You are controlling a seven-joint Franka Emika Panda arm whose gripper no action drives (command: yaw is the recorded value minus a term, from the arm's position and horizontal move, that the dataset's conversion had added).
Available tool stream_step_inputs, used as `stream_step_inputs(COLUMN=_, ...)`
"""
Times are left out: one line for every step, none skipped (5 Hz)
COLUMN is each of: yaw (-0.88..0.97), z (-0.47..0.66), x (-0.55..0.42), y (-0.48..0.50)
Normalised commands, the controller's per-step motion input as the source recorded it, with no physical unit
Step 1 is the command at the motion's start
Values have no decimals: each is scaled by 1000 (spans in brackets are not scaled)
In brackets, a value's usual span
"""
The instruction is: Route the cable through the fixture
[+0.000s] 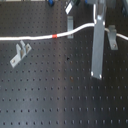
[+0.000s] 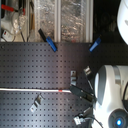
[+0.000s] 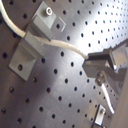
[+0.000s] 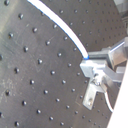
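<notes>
**While the cord hangs from one pinch point, slip and snag are the risks**

Because the cable [image 1: 35, 37] runs from the first exterior view's left edge, red band [image 1: 55, 36] midway, up into the gripper [image 1: 99, 20], which is clamped on it, any slack may drag. It passes over one bracket [image 3: 30, 47] in the first wrist view; a tug could snag there. The near bracket [image 1: 20, 54] on the board [image 1: 60, 95] stands unthreaded.

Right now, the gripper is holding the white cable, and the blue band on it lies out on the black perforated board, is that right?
Not quite: the band is red, not blue, as the first exterior view shows. The rest holds: the gripper holds the white cable between its fingers, and the band lies out over the black perforated board.
</notes>
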Motion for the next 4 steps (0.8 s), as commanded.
stream_step_inputs(yaw=0, z=134, x=5, y=147)
stream_step_inputs(yaw=0, z=0, x=7, y=28)
stream_step_inputs(yaw=0, z=273, x=-125, y=640)
stream_step_inputs(yaw=134, z=196, x=-578, y=428)
